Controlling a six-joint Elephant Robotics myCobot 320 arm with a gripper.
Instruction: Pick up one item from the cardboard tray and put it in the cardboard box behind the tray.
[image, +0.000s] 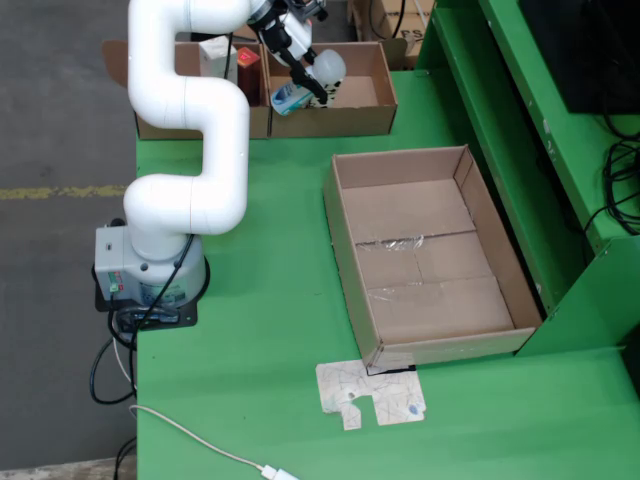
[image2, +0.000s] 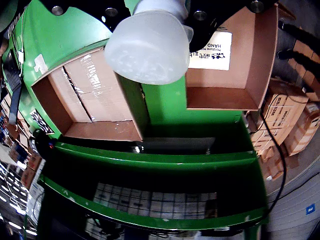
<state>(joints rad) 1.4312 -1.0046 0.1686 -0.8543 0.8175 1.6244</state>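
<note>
One translucent white plastic bottle (image: 305, 85) is hanging clamped in the black gripper (image: 300, 82) at the fixed view's top centre, over the small brown cardboard tray (image: 385, 95), risking slipping before reaching the large open cardboard box (image: 345, 235).

White tubular arm (image: 195, 120) — grey base (image: 135, 265).

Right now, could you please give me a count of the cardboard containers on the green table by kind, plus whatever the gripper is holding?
Large shallow cardboard tray: 1
Smaller cardboard boxes at the far edge: 2
White bottle held in the gripper: 1
Total: 4
</note>
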